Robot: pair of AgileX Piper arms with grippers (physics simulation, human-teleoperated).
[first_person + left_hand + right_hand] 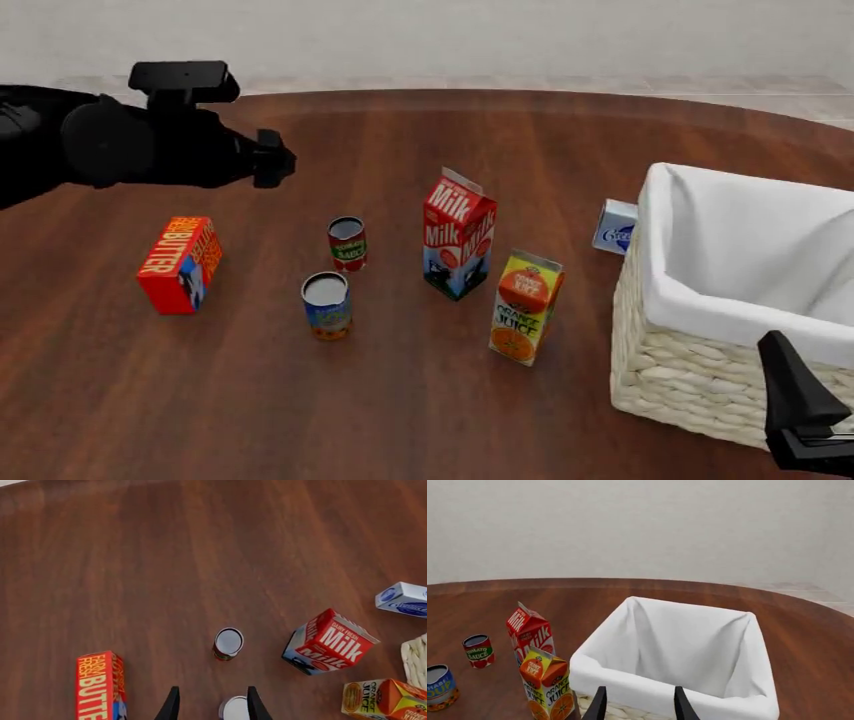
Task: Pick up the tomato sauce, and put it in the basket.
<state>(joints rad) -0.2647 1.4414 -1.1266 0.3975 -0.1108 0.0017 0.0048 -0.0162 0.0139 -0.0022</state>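
The tomato sauce (pixel 347 243) is a small red can with a green band, upright on the table left of the milk carton. In the left wrist view the tomato sauce (pixel 228 643) shows its grey top beyond the fingertips. My left gripper (pixel 274 158) hangs open well above the table, up and left of the can; in its own view the left gripper (pixel 212 707) holds nothing. The wicker basket (pixel 681 385) stands at the right. My right gripper (pixel 777 352) is open at the basket's near side, and in its wrist view the right gripper (pixel 638 704) faces the basket (pixel 647 682).
A blue and orange can (pixel 326 305) stands just in front of the tomato sauce. A red butter box (pixel 179 264) is to the left. The milk carton (pixel 457 238) and orange juice carton (pixel 525 306) stand between the cans and the basket. A small blue-white box (pixel 615 227) lies by the basket's far corner.
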